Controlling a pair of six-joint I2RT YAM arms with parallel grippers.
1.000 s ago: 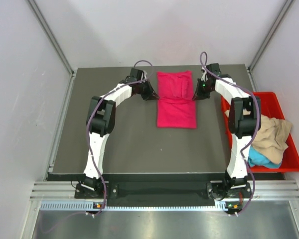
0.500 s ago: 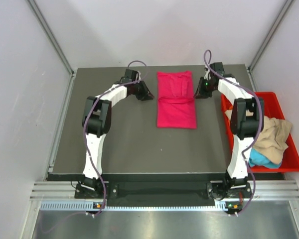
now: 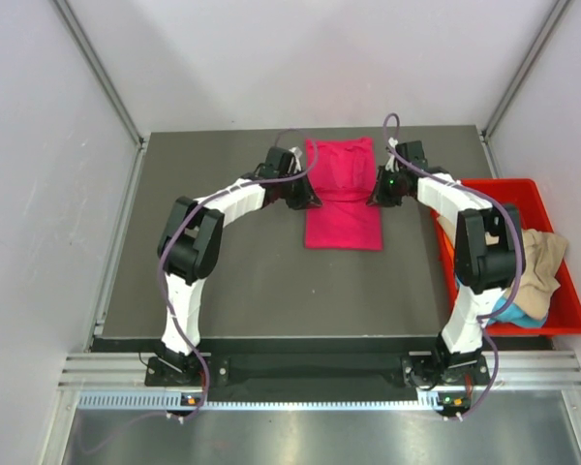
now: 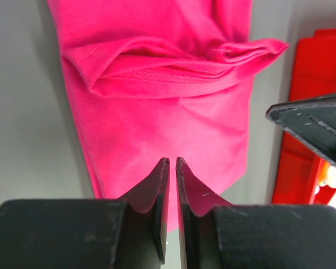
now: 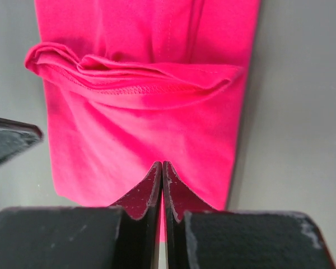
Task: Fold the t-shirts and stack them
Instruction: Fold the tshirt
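A magenta-pink t-shirt (image 3: pixel 344 199) lies flat at the back middle of the table, folded into a long strip with a cross fold (image 4: pixel 168 70) near its middle. My left gripper (image 3: pixel 310 196) is at the strip's left edge. Its jaws (image 4: pixel 171 161) stand a narrow slit apart over the pink cloth, with nothing between them. At the right edge my right gripper (image 3: pixel 377 190) has its fingertips (image 5: pixel 161 163) pressed together above the cloth, and nothing shows between them. Tan (image 3: pixel 537 260) and turquoise (image 3: pixel 511 308) t-shirts lie in the bin.
A red plastic bin (image 3: pixel 565 322) stands at the table's right edge, close beside the right arm. The dark table (image 3: pixel 242 281) ends at metal rails in front and on the left. White walls close in the back and sides.
Both grippers have moved inward from beside the pink t-shirt to its left and right edges. The left jaws have parted a little, and the right jaws are shut. The shirt has not moved.
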